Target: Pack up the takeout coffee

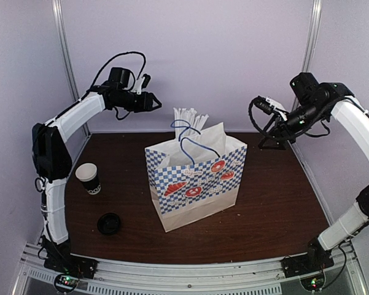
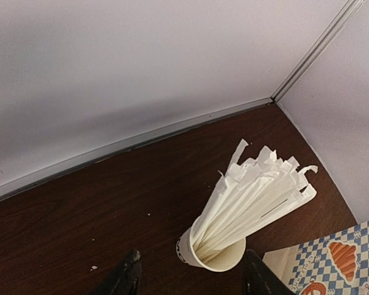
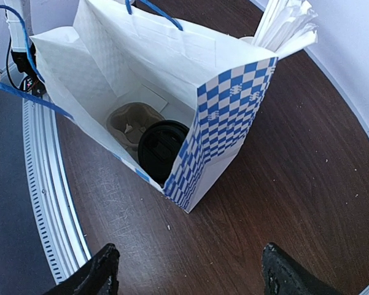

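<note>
The takeout coffee [image 3: 163, 147] stands inside the blue-and-white checkered paper bag [image 3: 233, 104]; only its black lid shows, next to a cardboard cup carrier [image 3: 126, 120]. In the top view the bag [image 1: 196, 178] stands mid-table and the coffee is hidden inside it. My right gripper [image 1: 256, 106] is raised at the back right, open and empty; in its wrist view the gripper [image 3: 187, 273] looks down at the bag from apart. My left gripper [image 1: 156, 101] is raised at the back left, open and empty, above the white cup of straws [image 2: 212, 252].
A lidless black cup with a white rim [image 1: 89, 178] stands at the left edge. A loose black lid [image 1: 109, 223] lies in front of it. The straw cup [image 1: 187, 117] stands behind the bag. The bag's blue handles [image 1: 193, 138] stick up. Walls close in the back and sides.
</note>
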You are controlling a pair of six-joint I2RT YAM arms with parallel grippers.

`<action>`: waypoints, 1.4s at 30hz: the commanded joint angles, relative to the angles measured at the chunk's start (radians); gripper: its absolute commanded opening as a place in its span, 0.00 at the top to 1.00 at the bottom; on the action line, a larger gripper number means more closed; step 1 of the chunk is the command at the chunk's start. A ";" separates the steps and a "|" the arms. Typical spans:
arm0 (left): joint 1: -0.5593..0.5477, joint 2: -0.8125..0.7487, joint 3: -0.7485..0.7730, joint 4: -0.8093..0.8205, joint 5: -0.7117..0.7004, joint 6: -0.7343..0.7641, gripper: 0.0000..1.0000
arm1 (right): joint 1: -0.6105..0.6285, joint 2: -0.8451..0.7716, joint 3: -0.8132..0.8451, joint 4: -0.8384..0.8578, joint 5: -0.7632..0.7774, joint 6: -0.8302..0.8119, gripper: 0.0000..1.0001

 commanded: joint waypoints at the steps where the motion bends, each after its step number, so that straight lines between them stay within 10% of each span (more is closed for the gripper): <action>1: -0.021 0.086 0.049 0.176 0.163 -0.097 0.44 | -0.014 0.023 -0.023 0.019 0.046 0.016 0.21; 42: -0.021 0.332 0.144 0.395 0.260 -0.244 0.94 | -0.027 0.127 0.004 -0.004 0.057 0.018 0.21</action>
